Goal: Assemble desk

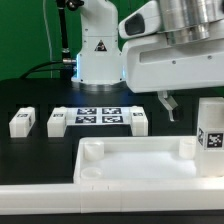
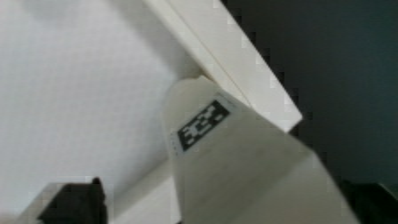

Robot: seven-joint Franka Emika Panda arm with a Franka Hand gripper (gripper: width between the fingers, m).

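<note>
Desk tabletop (image 1: 130,162) lies rim-up at the front so its sockets face up. One leg (image 1: 210,125) stands at its exterior-right corner, likely seated. Spare legs (image 1: 57,122) flank the marker board (image 1: 97,116). Gripper (image 1: 171,110) hangs nearby, fingers spread, empty.

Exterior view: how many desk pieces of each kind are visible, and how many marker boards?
Legs: 4
Tabletop: 1
Marker board: 1
Total: 6
</note>
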